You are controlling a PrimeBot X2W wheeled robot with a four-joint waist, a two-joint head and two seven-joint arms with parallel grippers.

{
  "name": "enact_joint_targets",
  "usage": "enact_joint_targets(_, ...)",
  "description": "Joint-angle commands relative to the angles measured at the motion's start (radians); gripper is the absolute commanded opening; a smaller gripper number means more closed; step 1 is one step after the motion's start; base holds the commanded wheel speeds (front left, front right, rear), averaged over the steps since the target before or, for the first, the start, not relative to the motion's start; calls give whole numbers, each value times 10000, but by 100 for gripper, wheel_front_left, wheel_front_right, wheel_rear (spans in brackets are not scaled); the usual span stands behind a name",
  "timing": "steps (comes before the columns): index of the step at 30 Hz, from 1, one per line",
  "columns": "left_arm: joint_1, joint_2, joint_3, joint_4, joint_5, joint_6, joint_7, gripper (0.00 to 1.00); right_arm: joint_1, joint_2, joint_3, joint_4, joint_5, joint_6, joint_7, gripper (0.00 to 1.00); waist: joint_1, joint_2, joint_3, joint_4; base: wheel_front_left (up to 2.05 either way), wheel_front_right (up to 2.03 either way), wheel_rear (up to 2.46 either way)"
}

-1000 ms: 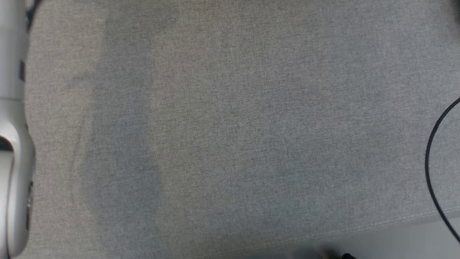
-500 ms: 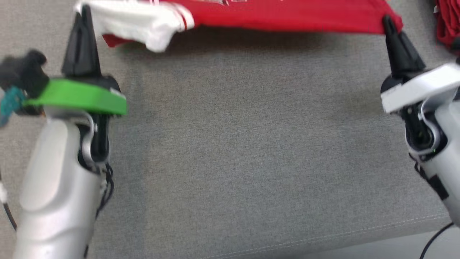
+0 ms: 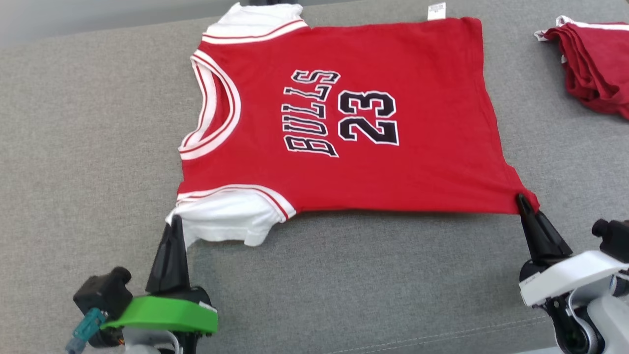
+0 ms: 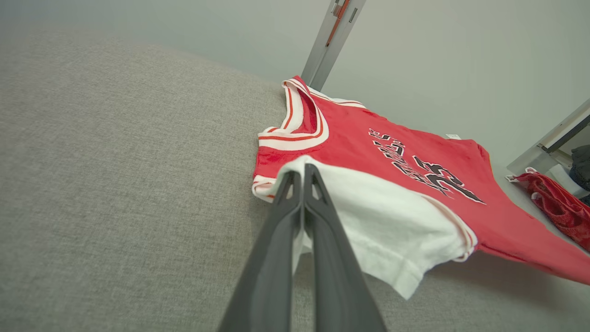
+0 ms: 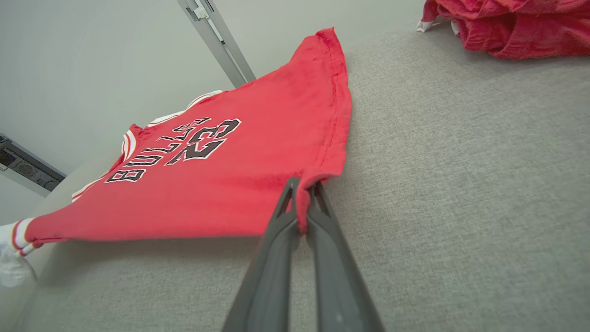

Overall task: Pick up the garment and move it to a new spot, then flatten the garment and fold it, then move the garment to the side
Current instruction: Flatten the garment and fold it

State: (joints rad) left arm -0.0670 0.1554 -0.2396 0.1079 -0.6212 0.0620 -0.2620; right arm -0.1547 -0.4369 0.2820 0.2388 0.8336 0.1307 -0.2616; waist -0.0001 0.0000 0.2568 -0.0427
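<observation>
The left jaws were pinched shut on the edge of the white sleeve (image 3: 226, 216) of the shirt (image 3: 344, 123). The right jaws were pinched shut on the shirt's near bottom corner (image 3: 522, 195). Between them the near edge was tight and straight, lifted a little off the grey table (image 3: 88, 147). The rest of the red shirt lay flat in the middle of the table, with "BULLS 23" facing up. A pile of red clothes (image 3: 594, 64) sat apart at the far right.

Head camera overhead — wrist cameras low, close, across the same jersey (image 3: 432, 162)
</observation>
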Motion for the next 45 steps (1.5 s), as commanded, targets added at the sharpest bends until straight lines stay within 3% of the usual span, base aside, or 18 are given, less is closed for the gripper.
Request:
enact_joint_targets(1,360,-6,-22,-91,-14,129,-27,0,363,0,-181,-76,-173,1,-44,0,1,0,-390,114,0,0,0)
enact_joint_targets(10,1452,89,-522,-472,44,88,250,0,2064,380,-941,-532,-752,1,477,0,1,0,-761,228,0,0,0)
enact_joint_targets(17,989,248,-623,-452,213,-46,307,0,1990,599,-1330,-757,-1218,1,942,0,1,0,-909,142,0,0,0)
enact_joint_targets(32,-2217,542,-1342,900,939,-720,1257,0,327,830,-1286,-522,-1413,1,2029,0,1,0,-165,-135,0,0,0)
enact_joint_targets(44,-5155,439,-1364,4103,1075,-1316,1057,0,-2020,930,-842,1135,-1209,1,2090,0,1,0,659,-459,0,0,0)
enact_joint_targets(45,-5330,418,-1389,4436,1107,-1353,950,0,-2165,961,-763,1307,-1199,1,1991,41,1,0,694,-468,0,0,0)
